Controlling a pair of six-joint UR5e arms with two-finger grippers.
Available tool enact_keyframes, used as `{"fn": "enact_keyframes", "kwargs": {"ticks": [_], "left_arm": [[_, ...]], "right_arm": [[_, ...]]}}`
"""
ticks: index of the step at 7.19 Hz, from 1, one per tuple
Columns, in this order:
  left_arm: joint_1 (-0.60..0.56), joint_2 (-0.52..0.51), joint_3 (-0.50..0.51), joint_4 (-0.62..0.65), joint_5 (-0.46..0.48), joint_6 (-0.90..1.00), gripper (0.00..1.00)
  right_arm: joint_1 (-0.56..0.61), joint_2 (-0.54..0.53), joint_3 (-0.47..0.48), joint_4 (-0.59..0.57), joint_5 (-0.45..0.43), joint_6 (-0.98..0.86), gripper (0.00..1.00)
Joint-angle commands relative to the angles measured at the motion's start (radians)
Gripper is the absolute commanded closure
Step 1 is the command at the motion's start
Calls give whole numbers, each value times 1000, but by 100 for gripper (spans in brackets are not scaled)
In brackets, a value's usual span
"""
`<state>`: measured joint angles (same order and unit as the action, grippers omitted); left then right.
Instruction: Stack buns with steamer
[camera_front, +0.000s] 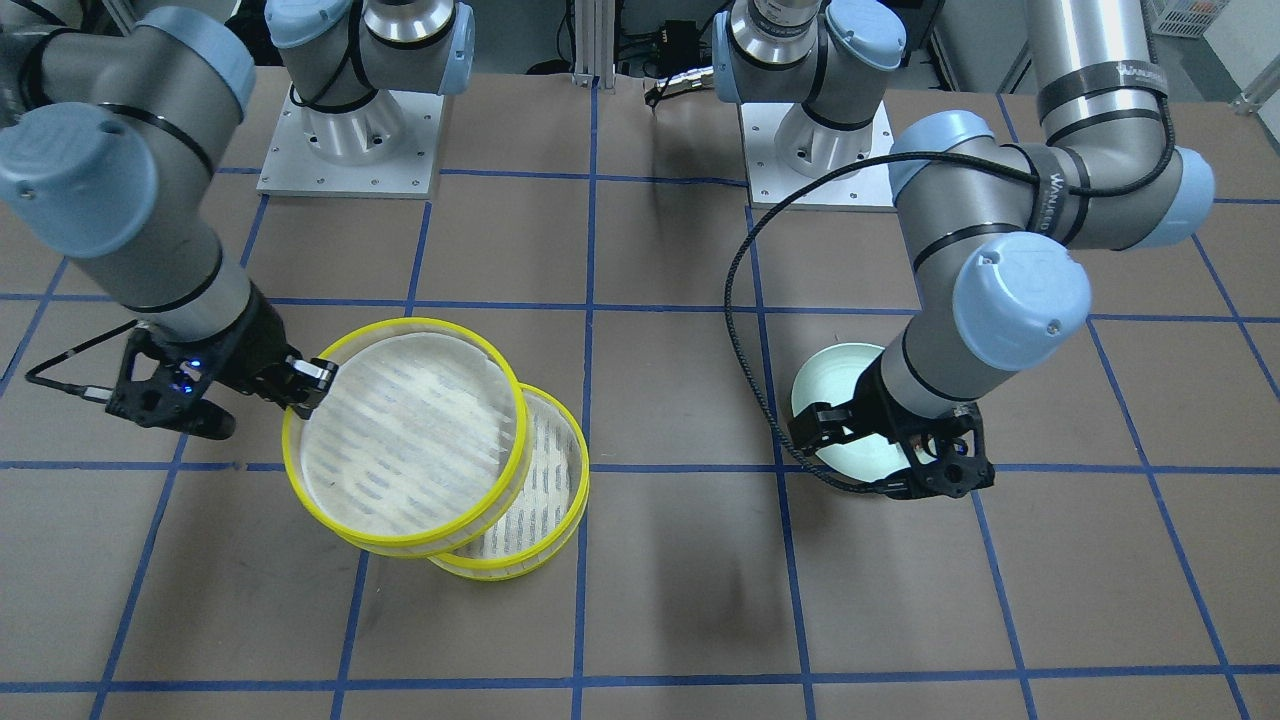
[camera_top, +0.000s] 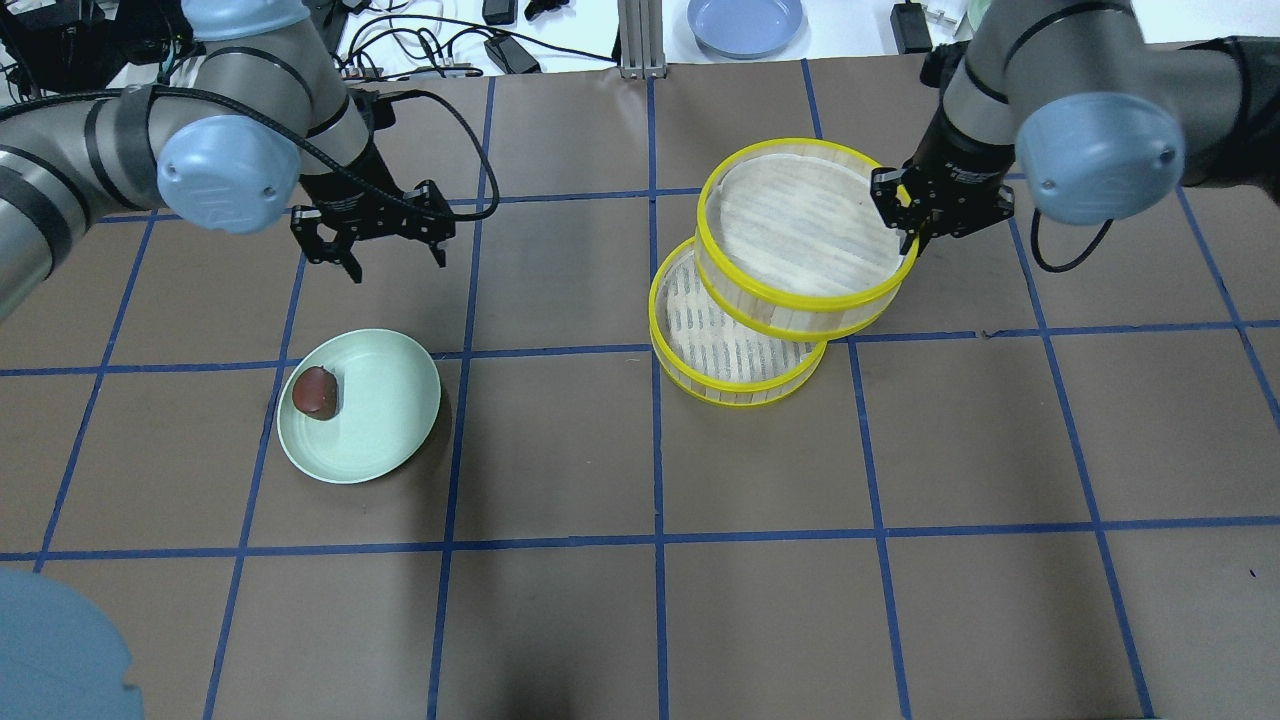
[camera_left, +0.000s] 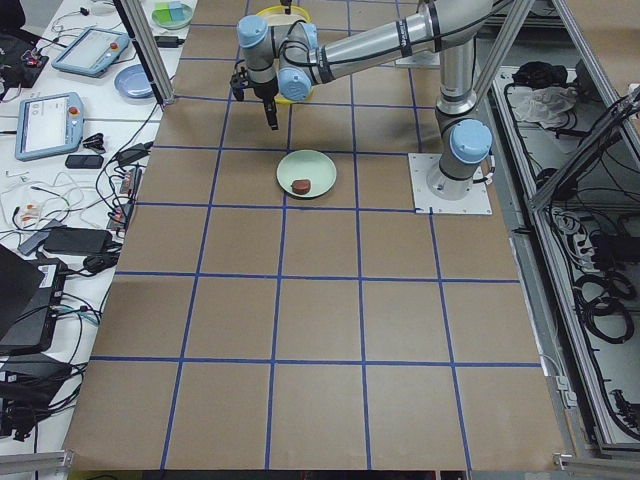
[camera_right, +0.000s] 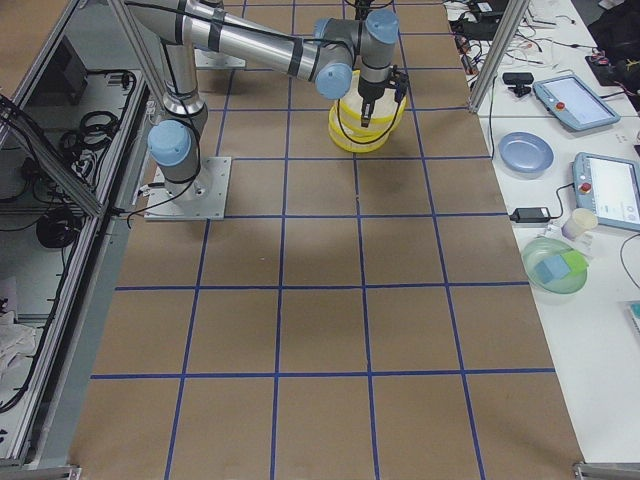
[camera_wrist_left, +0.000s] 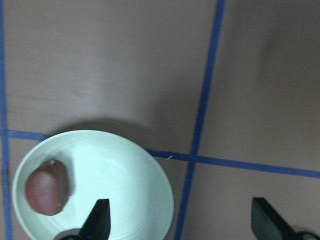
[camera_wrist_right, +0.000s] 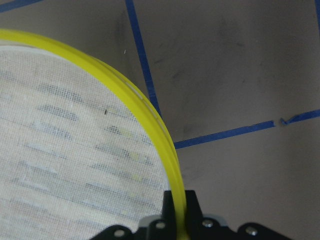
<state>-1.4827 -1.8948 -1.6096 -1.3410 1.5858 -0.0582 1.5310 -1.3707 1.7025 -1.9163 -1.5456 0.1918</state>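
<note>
The upper steamer tier (camera_top: 800, 225), yellow-rimmed with a striped cloth base, hangs tilted and offset over the lower tier (camera_top: 720, 350), which rests on the table. My right gripper (camera_top: 910, 235) is shut on the upper tier's rim (camera_wrist_right: 150, 120). In the front view, that gripper (camera_front: 305, 388) holds the upper tier (camera_front: 405, 440). The dark reddish-brown bun (camera_top: 315, 392) lies on the pale green plate (camera_top: 385, 420). My left gripper (camera_top: 399, 268) is open and empty above the table just behind the plate. The left wrist view shows the bun (camera_wrist_left: 45, 192). The cream-white bun is not in view.
A blue plate (camera_top: 745, 20) and cables lie on the bench beyond the table's far edge. The two arm bases (camera_front: 350, 140) stand at the robot's side. Blue tape lines grid the brown table.
</note>
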Motion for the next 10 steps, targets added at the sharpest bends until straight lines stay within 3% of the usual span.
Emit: {"fn": "enact_keyframes", "kwargs": {"ticks": [1, 4, 9, 10], "left_arm": [[86, 2, -26, -88, 77, 142, 0], [179, -64, -122, -73, 83, 228, 0], [180, -141, -124, -57, 115, 196, 3], [180, -147, -124, -44, 109, 192, 29]], "right_arm": [[61, 11, 119, -224, -41, 102, 100], [120, 33, 132, -240, -56, 186, 100], [118, 39, 132, -239, -80, 175, 100], [117, 44, 132, -239, -82, 176, 100]]}}
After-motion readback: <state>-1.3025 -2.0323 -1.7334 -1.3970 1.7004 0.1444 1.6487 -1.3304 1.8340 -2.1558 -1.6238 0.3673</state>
